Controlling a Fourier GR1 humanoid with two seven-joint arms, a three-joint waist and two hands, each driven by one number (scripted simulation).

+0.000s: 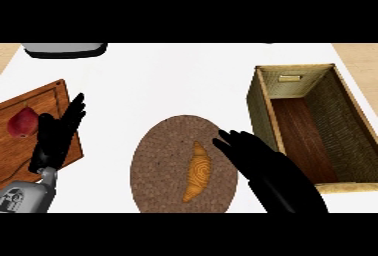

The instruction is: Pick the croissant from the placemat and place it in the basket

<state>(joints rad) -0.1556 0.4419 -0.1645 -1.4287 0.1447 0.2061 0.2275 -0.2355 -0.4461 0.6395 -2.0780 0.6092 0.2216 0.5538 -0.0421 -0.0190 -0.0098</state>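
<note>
No legible text, brand, number or sign found. The small tag point(289, 78) on the basket point(263, 105) wall reads blank.

One croissant point(197, 171) (one basket point(260, 102), one placemat point(159, 150))

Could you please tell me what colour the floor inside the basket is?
The basket has a dark reddish-brown wooden floor, seen best in the head view.

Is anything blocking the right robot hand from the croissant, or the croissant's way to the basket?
Nothing visible. The right robot hand hovers beside the croissant on the placemat; only bare counter lies before the basket.
</note>
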